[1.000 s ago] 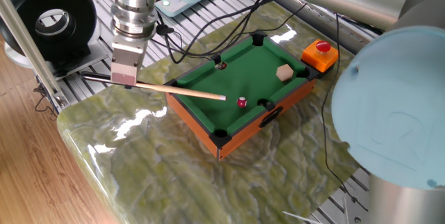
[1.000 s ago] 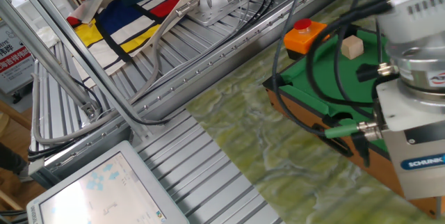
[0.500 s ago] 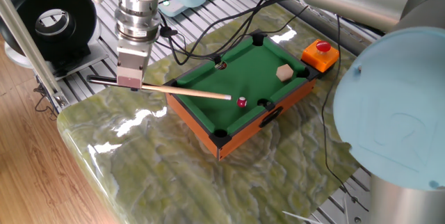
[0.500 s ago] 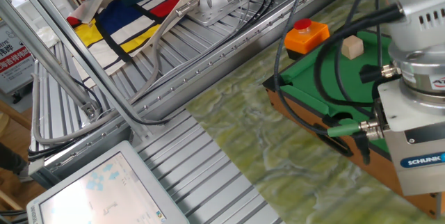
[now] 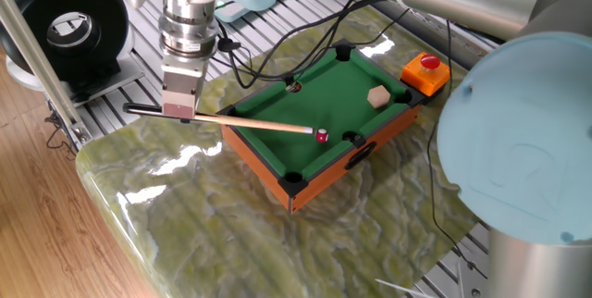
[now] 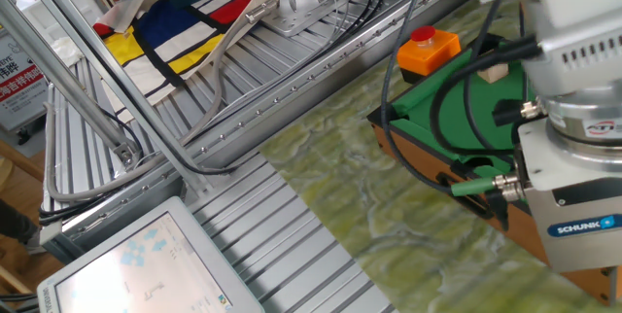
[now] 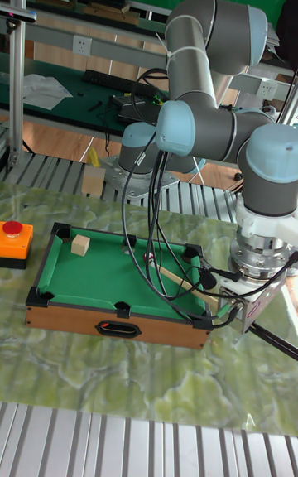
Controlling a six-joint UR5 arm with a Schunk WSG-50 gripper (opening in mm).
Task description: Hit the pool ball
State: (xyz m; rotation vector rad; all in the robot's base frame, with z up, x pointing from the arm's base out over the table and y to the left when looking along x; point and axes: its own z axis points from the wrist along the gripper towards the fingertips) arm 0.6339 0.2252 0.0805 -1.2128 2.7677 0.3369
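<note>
Pool ball (image 5: 322, 136) unmoved; cue (image 5: 250, 124) tip has advanced, seemingly touching it.

one fixed view sits high off a corner of the bench (image 5: 185, 233), looking down at the whole mini pool table (image 5: 324, 85). the other fixed view is closer and lower on the opposite side, catching only part of it. tall fixed view faces its long side head-on.

Green felt table (image 5: 324, 90), dark-red ball (image 5: 322, 136), tan cube (image 5: 376, 97)
</note>
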